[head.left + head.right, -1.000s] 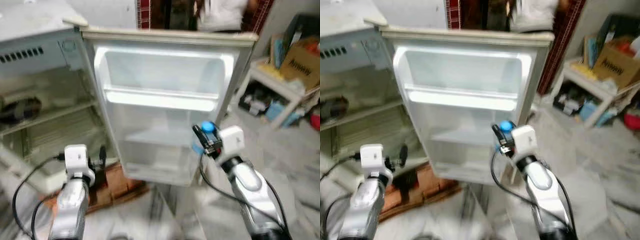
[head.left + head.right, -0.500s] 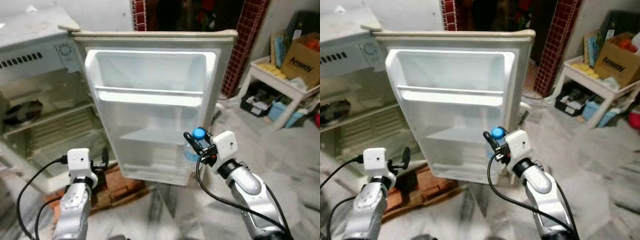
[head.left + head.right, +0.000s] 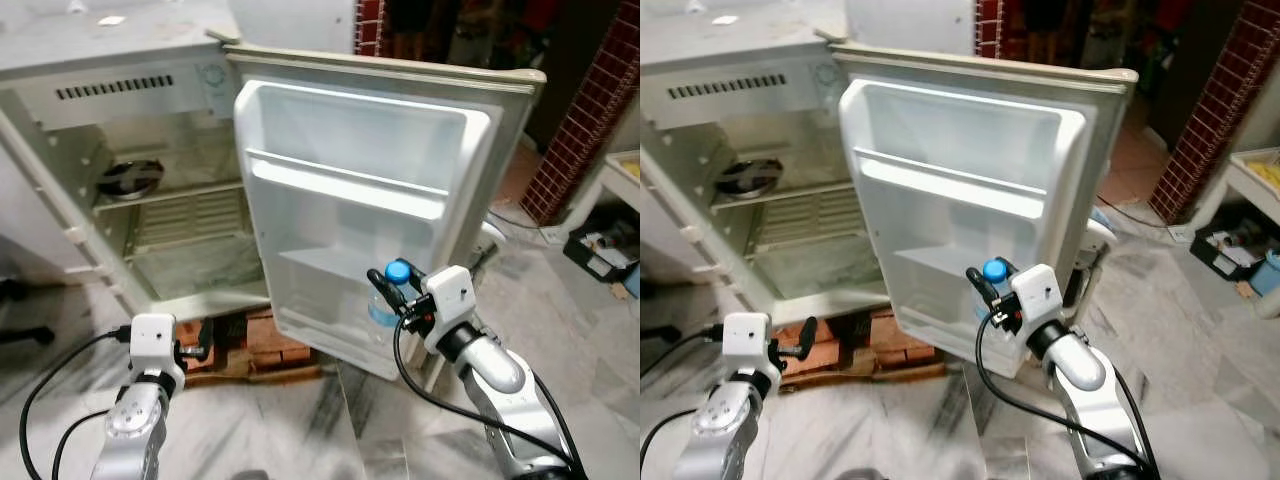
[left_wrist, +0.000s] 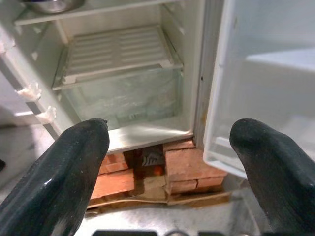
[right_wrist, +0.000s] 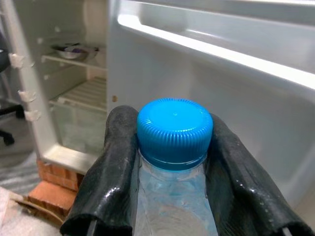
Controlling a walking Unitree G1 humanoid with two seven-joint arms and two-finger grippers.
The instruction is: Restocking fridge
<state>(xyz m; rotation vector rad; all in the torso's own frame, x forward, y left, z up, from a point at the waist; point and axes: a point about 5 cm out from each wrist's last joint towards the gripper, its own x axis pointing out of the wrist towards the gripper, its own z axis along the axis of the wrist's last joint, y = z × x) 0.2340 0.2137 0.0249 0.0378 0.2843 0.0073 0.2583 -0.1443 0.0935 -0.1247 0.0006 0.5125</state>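
Fridge: door swung wide, its inner shelves bare; this is the landmark.
Bottle: upright, blue cap up, just in front of the door's lower shelf, at its right end.
Right gripper: clamped on the bottle's neck; nearer arm to the door.
Left gripper: fingers spread, holding nothing, low before the fridge's base bricks.
Right wrist view: shows both fingers touching the neck; the head views blur this.
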